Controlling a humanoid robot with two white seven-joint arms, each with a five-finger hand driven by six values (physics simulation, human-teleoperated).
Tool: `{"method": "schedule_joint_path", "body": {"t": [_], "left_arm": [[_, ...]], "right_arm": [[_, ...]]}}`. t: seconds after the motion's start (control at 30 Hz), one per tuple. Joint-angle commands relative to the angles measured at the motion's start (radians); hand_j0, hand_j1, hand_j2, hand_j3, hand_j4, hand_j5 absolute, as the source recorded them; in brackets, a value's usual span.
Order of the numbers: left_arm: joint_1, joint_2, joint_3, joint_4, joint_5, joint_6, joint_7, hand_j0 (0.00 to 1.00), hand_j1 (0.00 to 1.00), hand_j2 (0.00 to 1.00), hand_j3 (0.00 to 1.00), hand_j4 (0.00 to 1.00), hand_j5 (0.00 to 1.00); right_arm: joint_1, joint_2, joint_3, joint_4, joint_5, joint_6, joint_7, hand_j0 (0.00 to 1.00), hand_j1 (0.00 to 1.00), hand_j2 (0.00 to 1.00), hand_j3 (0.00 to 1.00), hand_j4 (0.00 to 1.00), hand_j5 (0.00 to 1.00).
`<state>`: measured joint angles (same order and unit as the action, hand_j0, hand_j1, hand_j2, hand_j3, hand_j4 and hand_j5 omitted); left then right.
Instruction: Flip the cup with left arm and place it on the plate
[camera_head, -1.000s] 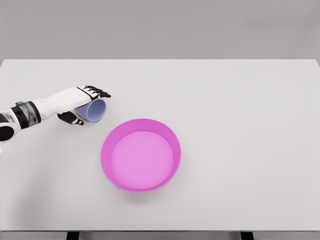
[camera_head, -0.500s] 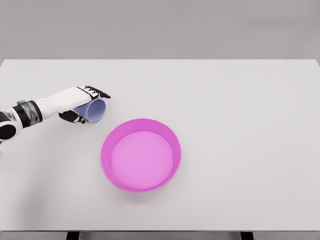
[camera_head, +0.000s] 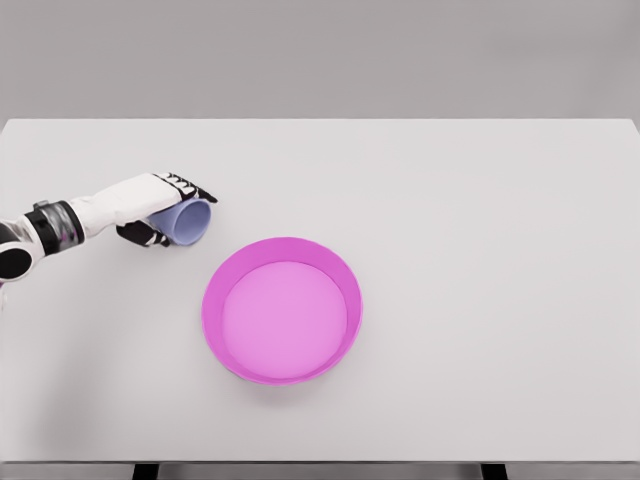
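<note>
Fingers (camera_head: 190, 187) around sideways cup (camera_head: 191, 222)

Most of the cup (camera_head: 191, 222) behind the left hand (camera_head: 150, 205) — arm cut off at the left edge.

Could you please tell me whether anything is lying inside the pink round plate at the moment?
Nothing lies inside the pink round plate; its floor shows bare. The lavender cup lies on its side outside it, in the left hand.

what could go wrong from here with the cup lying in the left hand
The pale blue cup lies on its side in the left hand, between fingers and thumb: it might roll free during the flip. The pink round plate has a raised rim the cup could clip or land on tilted.
</note>
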<state>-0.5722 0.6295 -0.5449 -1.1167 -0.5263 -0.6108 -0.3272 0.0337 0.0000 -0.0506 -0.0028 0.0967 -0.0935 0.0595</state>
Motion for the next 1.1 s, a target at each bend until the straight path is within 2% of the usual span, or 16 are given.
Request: {"method": "schedule_joint_path", "body": {"t": [0.0,0.1,0.5,0.63,0.77,0.9,1.07], "left_arm": [[-0.002,0.002,0.000,-0.002,0.003,0.000,0.002,0.80,0.80,0.80,0.80,0.80,0.80],[0.000,0.006,0.002,-0.009,0.012,0.000,0.005,0.80,0.80,0.80,0.80,0.80,0.80],[0.011,0.009,-0.003,-0.041,0.192,0.000,0.005,0.80,0.80,0.80,0.80,0.80,0.80],[0.015,0.006,-0.007,-0.043,0.215,0.000,0.007,0.80,0.80,0.80,0.80,0.80,0.80],[0.018,0.009,-0.012,-0.058,0.270,0.000,0.007,0.80,0.80,0.80,0.80,0.80,0.80],[0.049,0.009,-0.012,-0.078,0.331,0.000,0.007,0.80,0.80,0.80,0.80,0.80,0.80],[0.046,0.024,-0.038,-0.087,0.370,0.000,0.011,0.80,0.80,0.80,0.80,0.80,0.80]], "right_arm": [[0.000,0.000,0.000,0.000,0.000,0.000,0.000,1.00,1.00,1.00,1.00,1.00,1.00],[0.000,0.000,0.000,0.000,0.000,0.000,0.000,1.00,1.00,1.00,1.00,1.00,1.00],[0.000,0.000,0.000,0.000,0.000,0.000,0.000,1.00,1.00,1.00,1.00,1.00,1.00],[0.000,0.000,0.000,0.000,0.000,0.000,0.000,1.00,1.00,1.00,1.00,1.00,1.00],[0.000,0.000,0.000,0.000,0.000,0.000,0.000,1.00,1.00,1.00,1.00,1.00,1.00],[0.000,0.000,0.000,0.000,0.000,0.000,0.000,1.00,1.00,1.00,1.00,1.00,1.00],[0.000,0.000,0.000,0.000,0.000,0.000,0.000,1.00,1.00,1.00,1.00,1.00,1.00]]}}
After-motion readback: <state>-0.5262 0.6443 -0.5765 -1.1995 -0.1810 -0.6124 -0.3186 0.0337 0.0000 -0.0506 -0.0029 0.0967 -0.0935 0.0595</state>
